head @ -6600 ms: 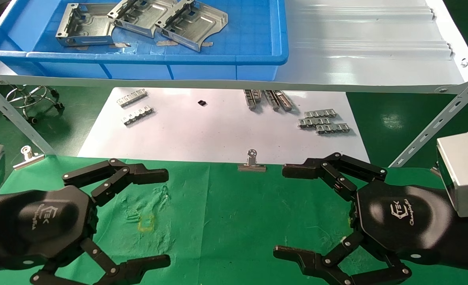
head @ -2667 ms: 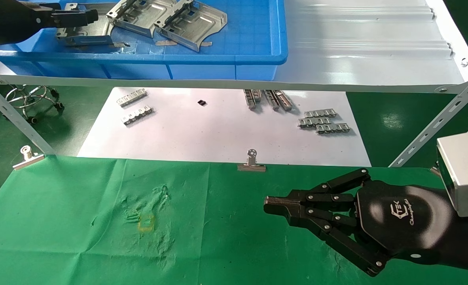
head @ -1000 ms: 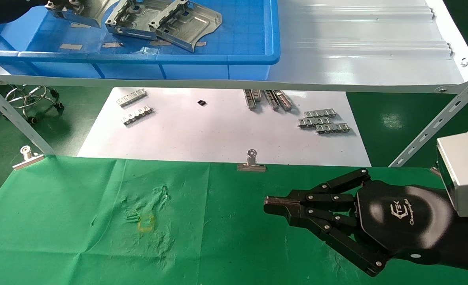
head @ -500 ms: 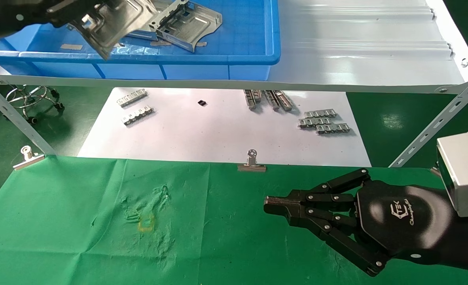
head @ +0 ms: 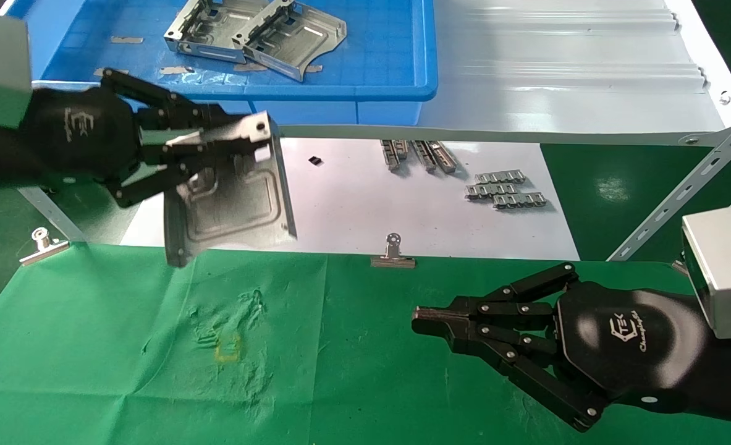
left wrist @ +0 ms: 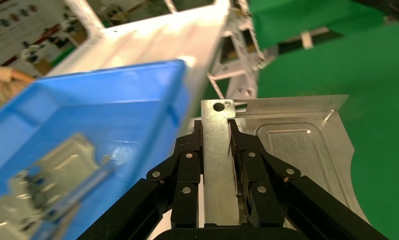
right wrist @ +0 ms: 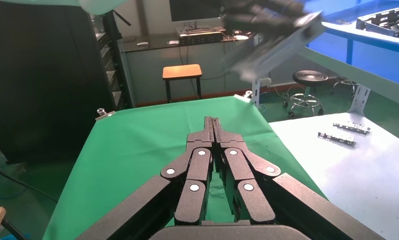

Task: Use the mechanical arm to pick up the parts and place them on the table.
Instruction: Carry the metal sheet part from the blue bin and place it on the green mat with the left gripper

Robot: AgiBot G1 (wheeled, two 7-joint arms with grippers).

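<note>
On the white shelf (head: 563,74) at the back stands a blue bin (head: 365,86) with two brackets (head: 260,31) in it, lying side by side and overlapping, their long sides running slantwise across the bin floor, upturned edges up. Bits of tape show on the floor beside them.

In front of the bin, the left gripper (head: 217,145) is clenched on an upturned edge tab of a third bracket (head: 229,198), held in the air over the near edge of the white sheet (head: 340,210) and the far edge of the green table (head: 365,346). That bracket hangs at a slant, its flat stamped face toward the robot, its gripped edge uppermost and its lower corner tipped toward the cloth.

The right gripper (head: 424,321) is held high over the table on the right, fingers pressed together on nothing.
</note>
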